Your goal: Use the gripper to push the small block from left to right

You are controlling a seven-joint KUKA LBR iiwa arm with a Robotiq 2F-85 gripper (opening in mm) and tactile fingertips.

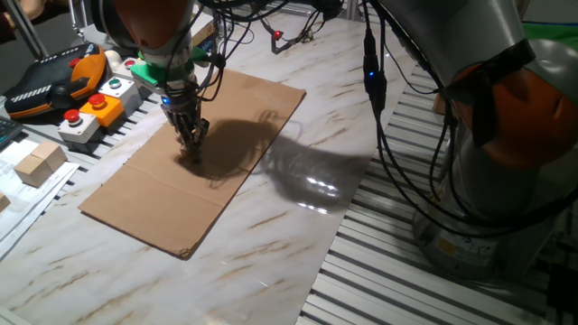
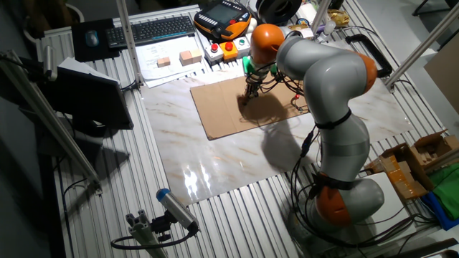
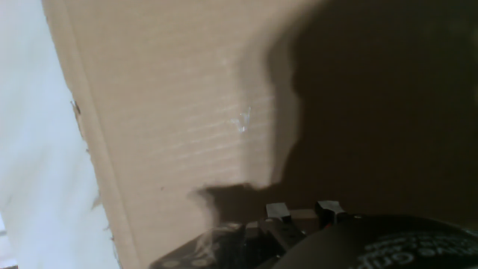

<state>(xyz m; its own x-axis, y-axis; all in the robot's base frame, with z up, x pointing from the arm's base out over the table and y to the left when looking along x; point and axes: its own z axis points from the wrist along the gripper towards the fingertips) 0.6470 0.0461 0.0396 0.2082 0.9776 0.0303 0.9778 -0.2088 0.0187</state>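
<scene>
My gripper (image 1: 191, 140) is a black claw with thin fingers under a green fitting (image 1: 161, 70) and a blue light. It points straight down with its tips at or just above the brown cardboard sheet (image 1: 135, 194), left of the sheet's middle. It also shows in the other fixed view (image 2: 247, 97). The fingers are drawn together, most likely on a thing between them. In the hand view two fingertips (image 3: 277, 211) stand over bare cardboard in shadow. No small block shows on the cardboard; I cannot tell if one lies hidden under the fingers.
Two pale wooden blocks (image 1: 38, 162) lie off the cardboard at the left, on paper (image 2: 168, 57). A button box (image 1: 95, 108) and an orange pendant (image 1: 54, 81) stand behind the sheet. Cables (image 1: 375, 117) hang at the right beside the arm's base (image 1: 506, 181).
</scene>
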